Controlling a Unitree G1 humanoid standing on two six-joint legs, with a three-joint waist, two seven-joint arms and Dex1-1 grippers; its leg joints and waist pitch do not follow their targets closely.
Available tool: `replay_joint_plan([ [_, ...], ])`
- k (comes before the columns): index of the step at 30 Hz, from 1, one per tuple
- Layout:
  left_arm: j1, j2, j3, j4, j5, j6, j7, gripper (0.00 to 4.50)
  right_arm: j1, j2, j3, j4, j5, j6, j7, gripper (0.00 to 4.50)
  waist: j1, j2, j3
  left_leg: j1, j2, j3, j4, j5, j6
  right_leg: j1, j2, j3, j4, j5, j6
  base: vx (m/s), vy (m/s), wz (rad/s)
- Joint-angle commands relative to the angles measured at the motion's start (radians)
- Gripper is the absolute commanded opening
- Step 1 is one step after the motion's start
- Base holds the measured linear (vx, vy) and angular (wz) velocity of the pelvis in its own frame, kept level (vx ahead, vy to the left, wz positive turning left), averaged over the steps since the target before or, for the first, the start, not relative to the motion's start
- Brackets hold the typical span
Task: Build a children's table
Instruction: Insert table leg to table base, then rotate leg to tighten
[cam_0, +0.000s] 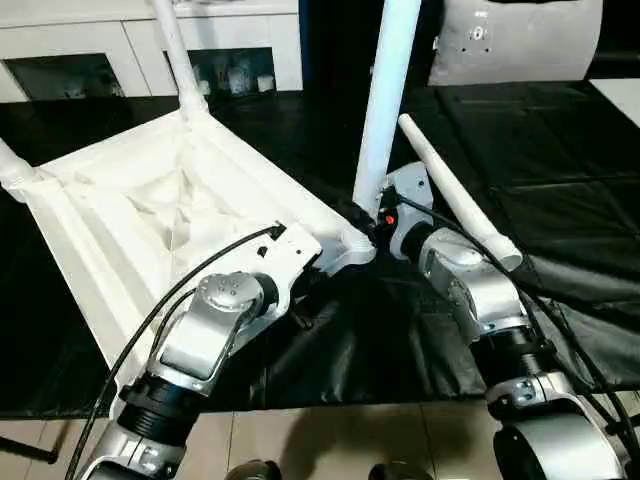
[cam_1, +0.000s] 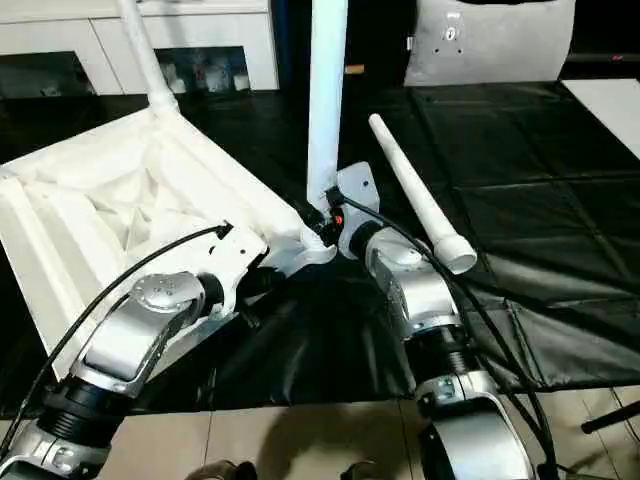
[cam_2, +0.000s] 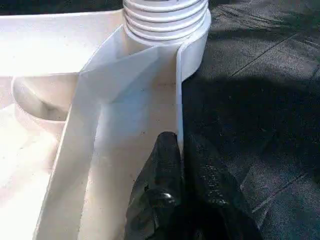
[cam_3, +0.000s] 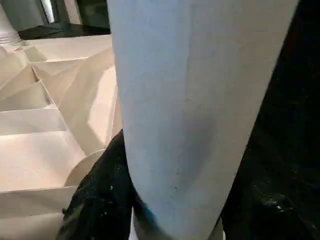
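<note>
The children's table top lay upside down on a black sheet, its ribbed underside facing up. Two legs already stood in the far corner sockets, one at the back and one at the left edge. A third leg stood upright in the near corner socket, and the fourth leg lay loose on the sheet just beside the right arm.

The left pincer was closed on the thin rim wall of the top, just below the socket, one black finger on each side. The right pincer was clamped around the upright leg near its base, a finger showing on either side of the tube.

The main risk seemed to be the threaded collar seating crooked: if the leg leaned while being turned, the threads could bind and the leg stay loose. The rim wall was thin, so a hard twist might flex it or let it slip from the left pincer, and the whole top could swivel on the smooth sheet.

Room was tight on the right. The loose leg lay close to the right forearm, and a swing outward could knock it rolling. The near edge of the sheet ran just below both arms, with tiled floor beyond. A white cabinet stood well behind.
</note>
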Motion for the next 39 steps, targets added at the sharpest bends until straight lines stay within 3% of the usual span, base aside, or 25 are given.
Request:
replay_joint_plan([
  [1, -0.022, 0.02, 0.008, -0.017, 0.003, -0.036, 0.004, 0.0, 0.045, 0.004, 0.022, 0.101, -0.005, 0.031, 0.015, 2.76, 0.015, 0.0, -0.062, 0.005, 0.069, -0.026, -0.057, -0.112, 0.082, 0.052, -0.089, 0.041, -0.069, -0.021, -0.268, 0.0, 0.0, 0.0],
  [3, -0.025, 0.026, 0.011, -0.008, 0.002, -0.045, -0.001, 0.0, 0.047, 0.002, 0.02, 0.101, -0.005, 0.016, 0.019, 2.85, 0.017, -0.002, -0.066, 0.003, 0.069, -0.025, -0.053, -0.08, 0.092, 0.054, -0.086, 0.04, -0.061, 0.041, -0.272, 0.0, 0.0, 0.0],
  [5, -0.029, 0.032, 0.012, 0.003, 0.001, -0.057, -0.005, 0.0, 0.058, -0.007, 0.02, 0.089, -0.009, -0.004, 0.031, 2.96, 0.019, 0.003, -0.069, 0.003, 0.069, -0.026, -0.049, -0.06, 0.104, 0.055, -0.086, 0.037, -0.055, 0.09, -0.282, 0.0, 0.0, 0.0],
  [9, -0.037, 0.043, 0.009, 0.035, -0.002, -0.096, -0.021, 0.0, 0.092, -0.04, 0.021, 0.042, -0.009, -0.042, 0.082, 3.31, 0.025, 0.004, -0.067, 0.003, 0.069, -0.025, -0.046, -0.066, 0.108, 0.055, -0.087, 0.035, -0.054, 0.108, -0.283, 0.0, 0.0, 0.0],
  [11, -0.045, 0.061, -0.003, 0.068, 0.0, -0.138, -0.045, 0.0, 0.132, -0.081, 0.009, -0.01, 0.016, -0.075, 0.154, 3.59, 0.032, 0.003, -0.067, 0.004, 0.07, -0.025, -0.045, -0.079, 0.109, 0.058, -0.087, 0.034, -0.056, 0.096, -0.274, 0.0, 0.0, 0.0],
  [15, -0.058, 0.081, -0.02, 0.108, 0.006, -0.195, -0.075, 0.0, 0.164, -0.134, -0.007, -0.034, 0.031, -0.124, 0.217, 3.84, 0.031, 0.0, -0.065, -0.001, 0.069, -0.026, -0.044, -0.086, 0.113, 0.06, -0.087, 0.031, -0.057, 0.075, -0.275, 0.0, 0.0, 0.0],
  [18, -0.073, 0.11, -0.052, 0.159, 0.005, -0.265, -0.143, 0.0, 0.185, -0.204, -0.03, -0.048, 0.047, -0.162, 0.293, 4.03, 0.032, 0.011, -0.063, 0.002, 0.072, -0.027, -0.043, -0.103, 0.112, 0.056, -0.089, 0.031, -0.059, 0.035, -0.279, 0.0, 0.0, 0.0],
  [19, -0.077, 0.119, -0.061, 0.169, 0.003, -0.281, -0.162, 0.0, 0.19, -0.219, -0.034, -0.055, 0.052, -0.164, 0.313, 4.17, 0.035, 0.007, -0.063, 0.003, 0.072, -0.026, -0.042, -0.11, 0.114, 0.057, -0.088, 0.031, -0.061, 0.023, -0.273, 0.0, 0.0, 0.0],
  [22, -0.083, 0.147, -0.089, 0.198, 0.005, -0.342, -0.227, 0.0, 0.198, -0.257, -0.038, -0.077, 0.07, -0.165, 0.377, 4.46, 0.044, 0.011, -0.066, 0.004, 0.073, -0.026, -0.039, -0.084, 0.123, 0.056, -0.087, 0.03, -0.056, 0.058, -0.28, 0.0, 0.0, 0.0],
  [25, -0.089, 0.175, -0.115, 0.23, 0.01, -0.404, -0.285, 0.0, 0.195, -0.291, -0.04, -0.083, 0.083, -0.172, 0.43, 4.46, 0.056, 0.01, -0.068, 0.004, 0.075, -0.025, -0.037, -0.071, 0.135, 0.054, -0.087, 0.028, -0.051, 0.082, -0.28, 0.0, 0.0, 0.0],
  [31, -0.106, 0.229, -0.17, 0.267, 0.011, -0.533, -0.442, 0.0, 0.169, -0.357, 0.012, -0.094, 0.088, -0.157, 0.592, 4.46, 0.074, 0.009, -0.071, 0.005, 0.078, -0.025, -0.033, -0.067, 0.137, 0.052, -0.088, 0.026, -0.045, 0.083, -0.289, 0.0, 0.0, 0.0],
  [39, -0.11, 0.27, -0.222, 0.261, 0.013, -0.608, -0.564, 0.0, 0.145, -0.376, 0.091, -0.102, 0.053, -0.17, 0.707, 4.46, 0.092, 0.01, -0.073, 0.005, 0.081, -0.024, -0.031, -0.063, 0.133, 0.048, -0.09, 0.026, -0.041, 0.077, -0.288, 0.0, 0.0, 0.0],
])
